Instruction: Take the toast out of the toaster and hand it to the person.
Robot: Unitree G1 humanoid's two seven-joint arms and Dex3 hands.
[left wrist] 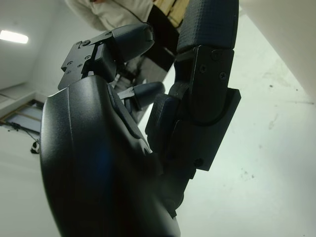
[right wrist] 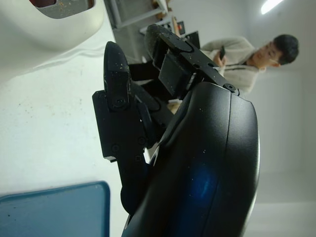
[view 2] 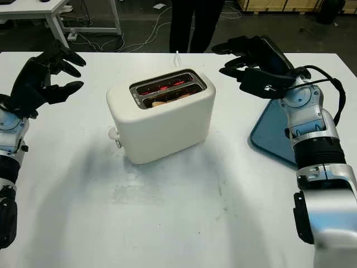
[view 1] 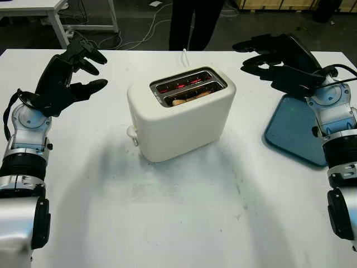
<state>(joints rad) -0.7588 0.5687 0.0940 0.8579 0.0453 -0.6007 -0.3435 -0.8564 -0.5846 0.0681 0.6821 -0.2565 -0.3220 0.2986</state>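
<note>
Fingers open, both hands [view 1: 78,67] [view 2: 251,61] empty | toast [view 1: 187,98] apparently low in toaster [view 1: 181,120]

One toaster [view 1: 181,114], cream, with two slots [view 1: 188,86]; one slot holds one toast [view 1: 187,99], the far slot glows red inside. One lever knob [view 1: 132,132] on the toaster's end. One blue tray [view 1: 293,129] at the table's right side. One white table [view 1: 178,218] under it all, plus one more table [view 1: 33,6] at the back left. Two robot hands: one left hand [view 1: 70,75], one right hand [view 1: 279,61], each open and holding nothing. One person [view 1: 195,22] standing behind the table, seen as dark legs. Several cables [view 1: 139,30] on the floor, count unclear.
</note>
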